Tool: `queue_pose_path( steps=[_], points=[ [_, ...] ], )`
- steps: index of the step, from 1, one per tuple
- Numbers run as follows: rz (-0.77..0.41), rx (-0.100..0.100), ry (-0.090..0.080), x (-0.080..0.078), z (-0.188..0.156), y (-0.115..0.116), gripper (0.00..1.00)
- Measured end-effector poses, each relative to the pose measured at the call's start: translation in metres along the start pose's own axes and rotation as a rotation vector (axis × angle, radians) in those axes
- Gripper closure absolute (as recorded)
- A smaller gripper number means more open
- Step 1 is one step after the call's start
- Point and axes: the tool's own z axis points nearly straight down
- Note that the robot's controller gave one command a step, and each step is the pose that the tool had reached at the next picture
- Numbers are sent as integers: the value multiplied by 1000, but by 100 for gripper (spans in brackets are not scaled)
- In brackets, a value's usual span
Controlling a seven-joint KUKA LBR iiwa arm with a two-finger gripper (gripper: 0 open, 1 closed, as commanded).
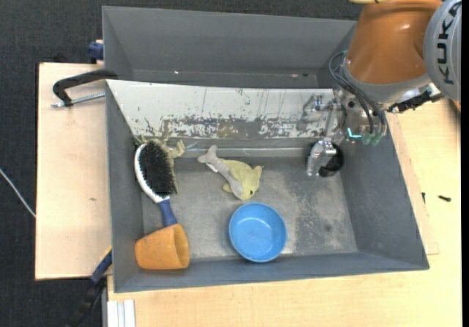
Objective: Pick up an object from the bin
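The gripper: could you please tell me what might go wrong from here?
The gripper hangs right at a black round object close to the bin's back wall; descending here might scrape the wall. The yellow-grey plush toy lies to its left in the view and may slip from a grasp.

- We read dark capital letters on the pale grey casing of the arm (448, 36), at the top right. They begin "KUK".
- These letters are turned on end, running down the casing. The picture's edge cuts off the rest of the word, so we cannot tell what follows.
- The lettering stands just beside the orange cover (392, 32) on the wrist.
- The back wall of the bin (220, 116) bears a row of dark scuffs and streaks. We cannot read any of them as letters or numbers.
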Motion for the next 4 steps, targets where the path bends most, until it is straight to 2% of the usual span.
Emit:
queue_pose_path(
  steps=[1, 2, 3, 4],
  points=[
    [-115, -1, 1, 35, 127, 51, 0],
    [-396, 5, -19, 44, 141, 66, 0],
    [-398, 4, -15, 44, 141, 67, 100],
    [-547, 8, -22, 53, -17, 18, 100]
  ],
)
